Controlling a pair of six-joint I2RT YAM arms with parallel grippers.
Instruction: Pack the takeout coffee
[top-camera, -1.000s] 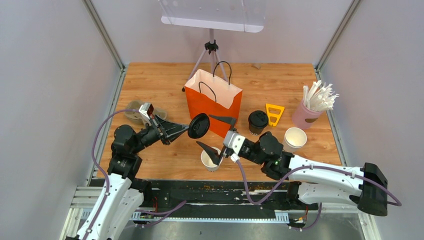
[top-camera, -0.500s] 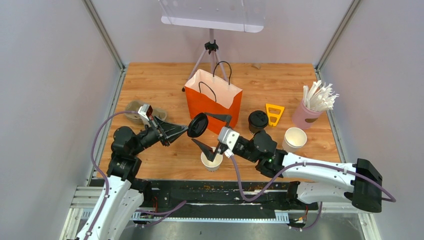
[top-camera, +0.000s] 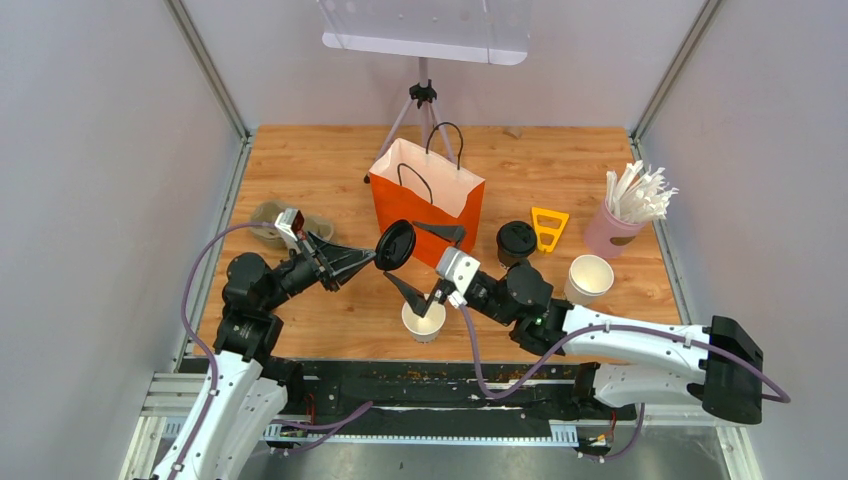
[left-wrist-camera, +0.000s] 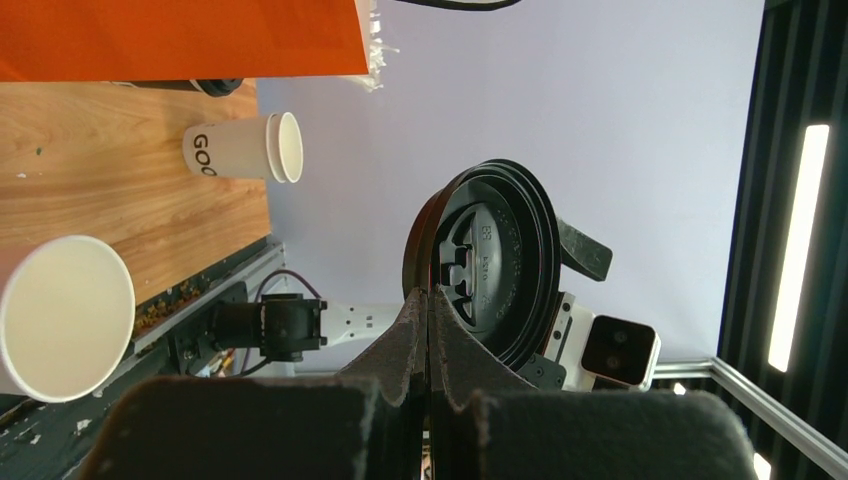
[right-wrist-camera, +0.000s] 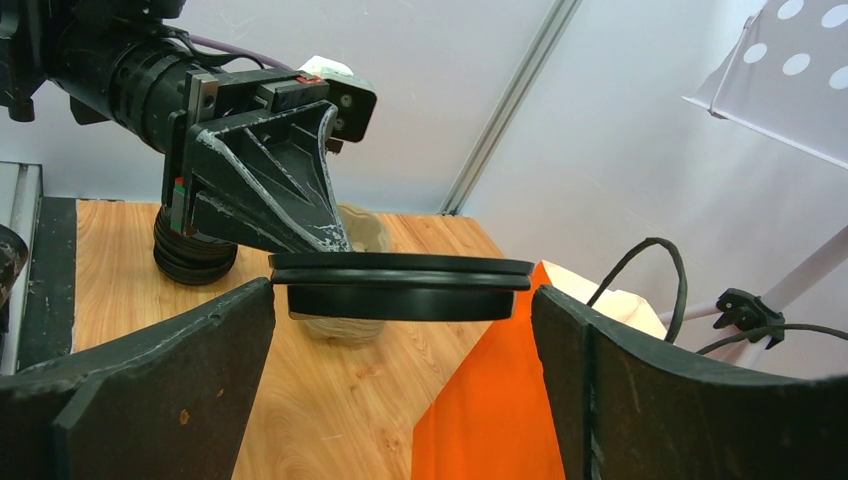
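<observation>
My left gripper (top-camera: 372, 259) is shut on the rim of a round black lid (top-camera: 396, 246), holding it on edge in the air in front of the orange bag (top-camera: 425, 205). The left wrist view shows the lid (left-wrist-camera: 495, 265) pinched between the closed fingertips (left-wrist-camera: 429, 292). My right gripper (top-camera: 400, 253) is open, its two fingers standing either side of the lid (right-wrist-camera: 400, 285) without touching it. Under them stands an open white cup (top-camera: 423, 320). A cup with its black lid on (top-camera: 516, 243) stands right of the bag, and another open white cup (top-camera: 590, 278) further right.
A pink cup of white straws (top-camera: 615, 225) stands at the right edge and a yellow plastic piece (top-camera: 548, 228) lies beside the lidded cup. A brown pulp tray (top-camera: 270, 222) lies at the left behind my left arm. A tripod (top-camera: 424, 100) stands behind the bag.
My right gripper has moved slightly left, and its open fingers bracket the lid. My left gripper and the lid have barely shifted.
</observation>
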